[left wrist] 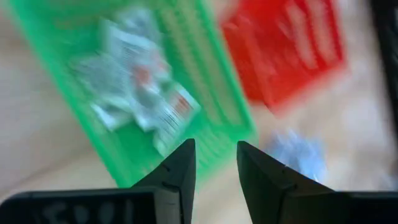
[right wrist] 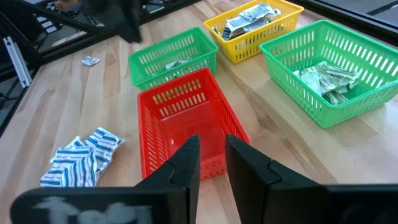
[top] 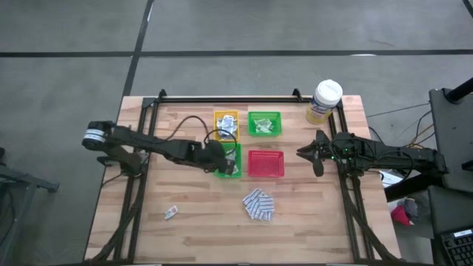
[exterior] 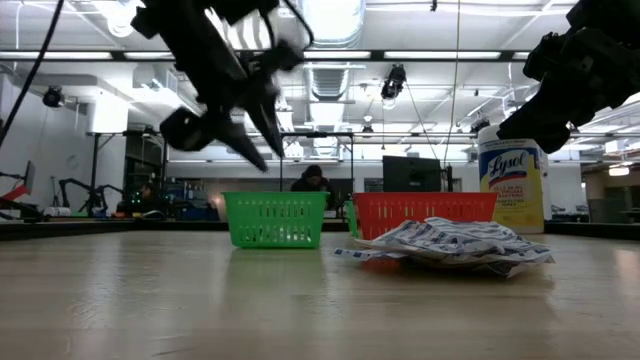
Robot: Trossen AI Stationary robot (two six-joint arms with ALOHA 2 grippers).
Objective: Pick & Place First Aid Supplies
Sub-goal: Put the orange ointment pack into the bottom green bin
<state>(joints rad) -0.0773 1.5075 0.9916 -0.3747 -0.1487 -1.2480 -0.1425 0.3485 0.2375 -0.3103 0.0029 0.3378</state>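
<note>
My left gripper (top: 222,157) (left wrist: 214,149) hangs open above the near green tray (top: 230,161) (left wrist: 217,99), nothing between its fingers; in the low view it (exterior: 262,145) is well clear of the tray (exterior: 275,220). White-grey sachets (left wrist: 137,81) lie in that tray. A pile of blue-and-white pads (top: 259,205) (exterior: 450,243) (right wrist: 78,158) rests flat on the table nearer the front edge. One loose sachet (top: 171,213) (right wrist: 91,60) lies front left. My right gripper (top: 301,153) (right wrist: 211,144) waits open, right of the red tray (top: 266,164) (right wrist: 180,118).
A yellow tray (top: 226,124) (right wrist: 252,18) with sachets and a far green tray (top: 264,123) (right wrist: 326,78) with pale green strips stand behind the near two. A yellow canister (top: 325,100) (exterior: 510,185) stands at the far right corner. Bare wood lies along the front.
</note>
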